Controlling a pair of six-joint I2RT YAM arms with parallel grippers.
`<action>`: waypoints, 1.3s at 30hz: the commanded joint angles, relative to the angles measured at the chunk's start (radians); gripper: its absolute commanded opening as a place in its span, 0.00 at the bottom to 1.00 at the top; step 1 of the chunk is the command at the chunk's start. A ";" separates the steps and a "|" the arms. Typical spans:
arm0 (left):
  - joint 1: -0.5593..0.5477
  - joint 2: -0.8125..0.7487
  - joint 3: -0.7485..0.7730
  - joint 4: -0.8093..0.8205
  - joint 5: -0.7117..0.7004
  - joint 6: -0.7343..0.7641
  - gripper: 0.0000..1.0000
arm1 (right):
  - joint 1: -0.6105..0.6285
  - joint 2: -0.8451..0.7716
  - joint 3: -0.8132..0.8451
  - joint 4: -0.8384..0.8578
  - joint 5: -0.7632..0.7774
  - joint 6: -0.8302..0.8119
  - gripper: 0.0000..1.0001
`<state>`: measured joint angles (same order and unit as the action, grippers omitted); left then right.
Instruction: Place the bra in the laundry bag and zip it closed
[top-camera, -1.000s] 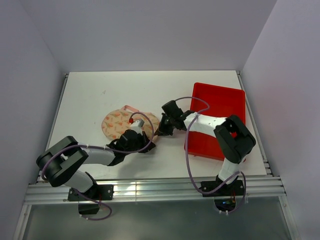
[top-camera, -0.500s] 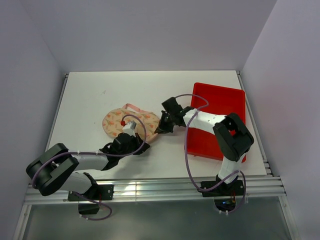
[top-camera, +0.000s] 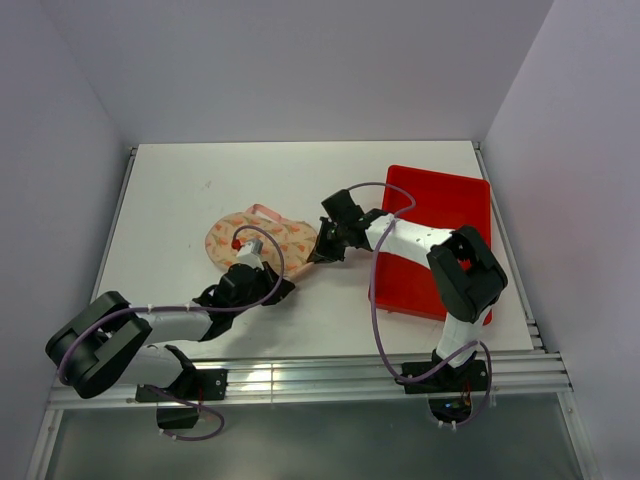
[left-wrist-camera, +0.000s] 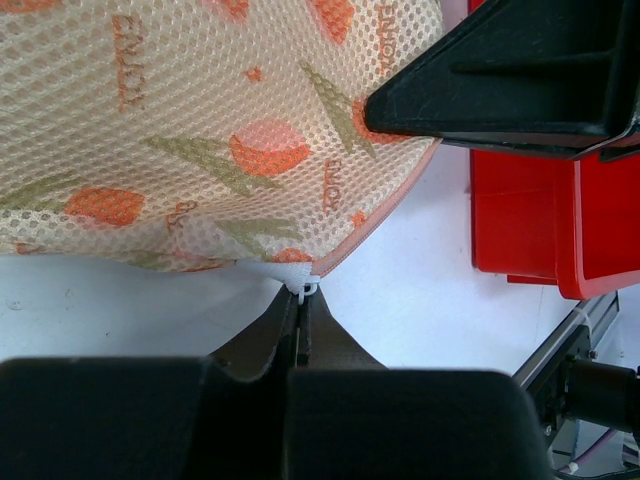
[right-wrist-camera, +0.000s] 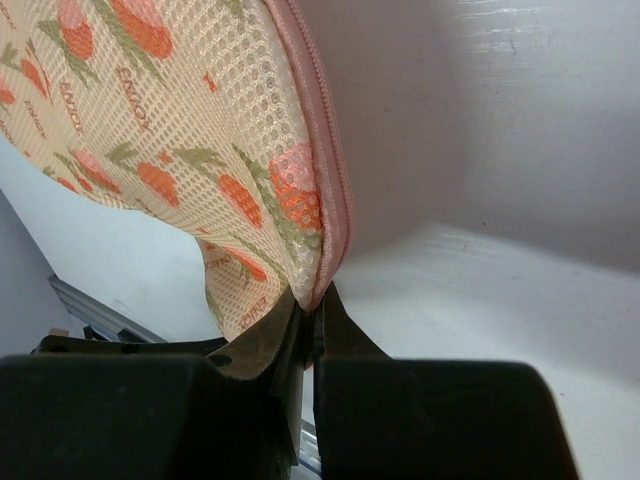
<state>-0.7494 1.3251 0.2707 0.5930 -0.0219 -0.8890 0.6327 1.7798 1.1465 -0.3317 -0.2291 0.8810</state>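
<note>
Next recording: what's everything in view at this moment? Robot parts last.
cream-pink printed mesh laundry bag: one, cream-pink with orange-red print and a pink zipper edge, on the table left of centre.
red plastic tray: one, red, right side of the table, partly under the right arm.
white table: one, white, under everything.
bra: none in view.
left gripper: one, black, shut on the bag's near edge at a small white tab.
right gripper: one, black, shut on the bag's pink zipper edge.

Red plastic tray (top-camera: 450, 195) lies flat on the right side of the white worktop (top-camera: 190, 180), slightly skewed, close to the right edge. Plain pale walls (top-camera: 300, 60) on three sides. Aluminium rail (top-camera: 320, 378) along the near edge.
</note>
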 joint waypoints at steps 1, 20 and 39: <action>0.022 0.013 -0.047 -0.144 -0.038 0.001 0.00 | -0.047 -0.002 0.050 -0.035 0.175 -0.071 0.00; 0.027 -0.230 0.058 -0.407 -0.036 0.059 0.59 | -0.031 0.010 0.111 -0.044 0.149 -0.093 0.34; 0.067 -0.507 0.518 -0.913 -0.214 0.202 0.79 | -0.024 -0.489 0.006 -0.105 0.306 -0.213 0.92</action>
<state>-0.7040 0.8433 0.7200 -0.2146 -0.1749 -0.7410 0.6025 1.4212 1.1976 -0.4156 -0.0212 0.7380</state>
